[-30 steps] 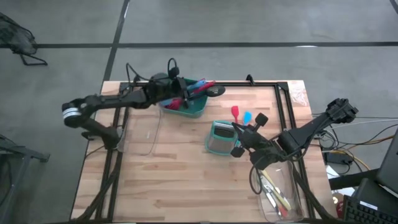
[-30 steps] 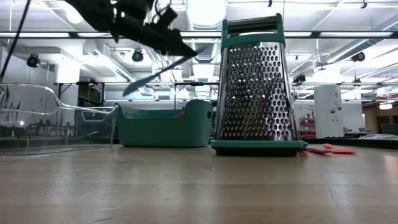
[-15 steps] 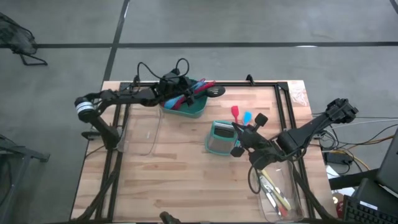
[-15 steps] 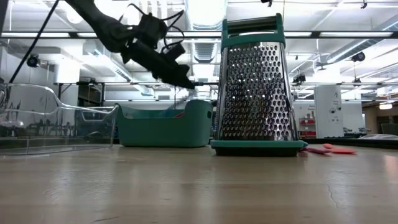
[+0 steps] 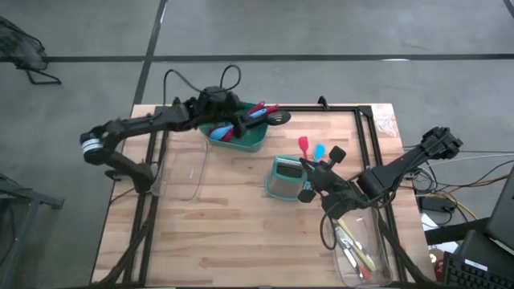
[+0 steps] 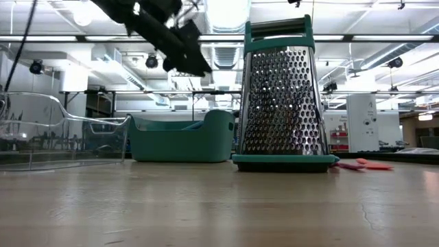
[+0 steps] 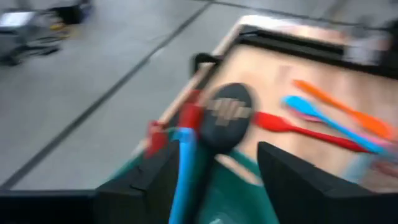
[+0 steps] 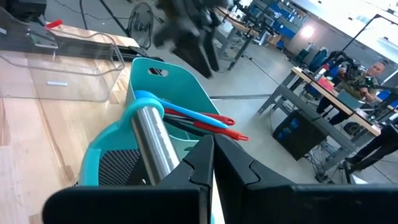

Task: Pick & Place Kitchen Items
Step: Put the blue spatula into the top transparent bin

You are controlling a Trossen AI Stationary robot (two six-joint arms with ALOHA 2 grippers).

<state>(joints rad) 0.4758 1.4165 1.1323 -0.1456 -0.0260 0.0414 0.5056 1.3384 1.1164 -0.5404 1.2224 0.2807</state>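
Left tool (image 5: 215, 103), fingers wide apart and empty, hangs above the green tub (image 5: 245, 141), which holds red spoons (image 5: 261, 109), a blue spoon (image 7: 182, 168) and a black slotted spoon (image 7: 227, 113). Right tool (image 5: 307, 184), shut, waits beside the grater (image 5: 283, 177). Judged partly done: three small spatulas (image 5: 317, 149) lie on the desk (image 5: 233, 225), other utensils (image 5: 353, 249) in a clear tray.

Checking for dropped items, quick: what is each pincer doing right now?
Left pincer: open, holding nothing, above the green tub.
Right pincer: shut, empty, beside the grater.
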